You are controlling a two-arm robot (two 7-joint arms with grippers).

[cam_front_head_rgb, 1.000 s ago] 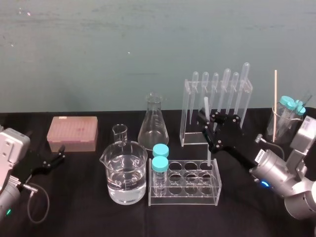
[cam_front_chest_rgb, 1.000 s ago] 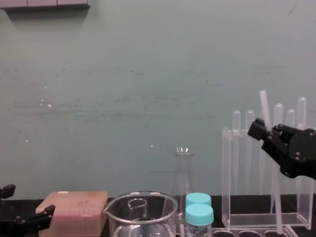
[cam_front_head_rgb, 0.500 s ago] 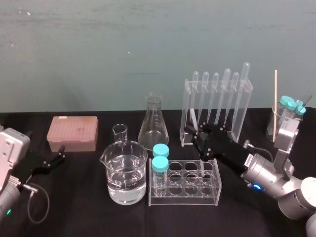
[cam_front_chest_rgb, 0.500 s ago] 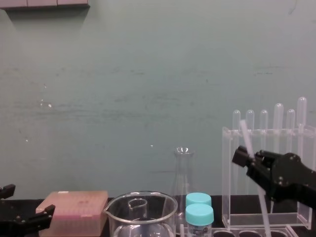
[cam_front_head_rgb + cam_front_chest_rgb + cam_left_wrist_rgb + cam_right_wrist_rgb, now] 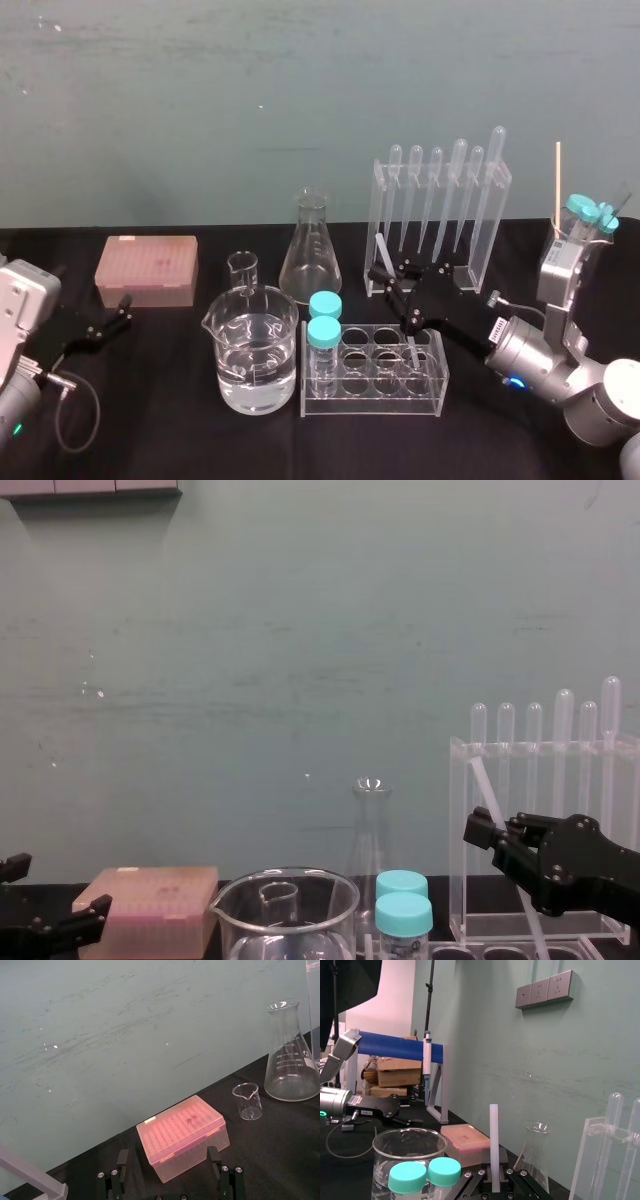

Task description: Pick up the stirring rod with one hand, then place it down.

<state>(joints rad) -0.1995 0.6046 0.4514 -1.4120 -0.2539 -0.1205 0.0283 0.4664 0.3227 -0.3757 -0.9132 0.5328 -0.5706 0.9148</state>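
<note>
The thin, straight, whitish see-through stirring rod [image 5: 384, 252] leans tilted, pinched in the black right gripper [image 5: 398, 283]. Its lower end dips into the clear plastic rack [image 5: 372, 396] beside teal-capped vials [image 5: 324, 318]. The left gripper [image 5: 126, 310] rests spread wide.

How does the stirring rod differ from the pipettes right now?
The stirring rod is uniform in width and whitish; the pipettes are clear, with bulb tops. The rod leans, clamped in the right gripper; the pipettes stand upright in the rack. Both are long and thin.
</note>
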